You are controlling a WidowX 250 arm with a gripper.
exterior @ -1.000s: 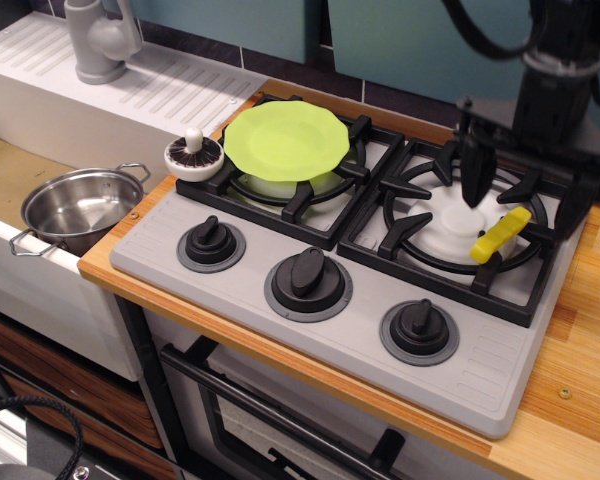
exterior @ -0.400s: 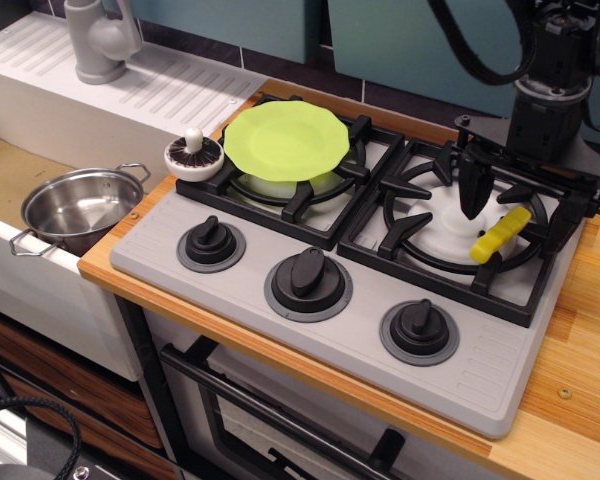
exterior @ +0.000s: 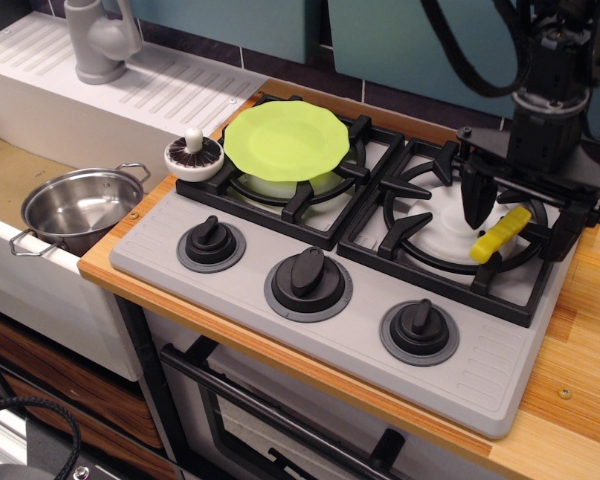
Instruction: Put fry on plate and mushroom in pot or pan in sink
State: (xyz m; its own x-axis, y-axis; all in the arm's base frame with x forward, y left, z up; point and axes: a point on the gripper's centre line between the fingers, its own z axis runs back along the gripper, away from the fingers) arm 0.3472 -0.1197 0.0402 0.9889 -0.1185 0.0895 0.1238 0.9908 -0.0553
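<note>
**Claw spread wide above the fry on the right burner**

Your arm (exterior: 555,70) comes down from the upper right corner, its dark body held close to vertical over the right burner grate (exterior: 450,235). The claw (exterior: 530,205) points downward with its fingers set far apart: the left finger (exterior: 473,195) hangs over the white burner centre, and the other is fully in view just right of the fry. It grips nothing.

The fry (exterior: 500,235) lies between those fingers, a bright yellow stick resting tilted across the black grate bars, one end toward the back right, the other toward the front left. You can see that the left finger is just beside it, not touching.

The plate (exterior: 285,140), lime green with a scalloped rim, sits on the left burner grate. The mushroom (exterior: 193,155) lies gills up, stem pointing upward, at the stove's (exterior: 280,330) back left corner, just beside the plate. The pot (exterior: 80,208), shiny steel with two wire loop handles, stands empty in the sink (exterior: 10,175), well apart from the claw. The wooden tabletop (exterior: 580,380) carries the stove.
</note>
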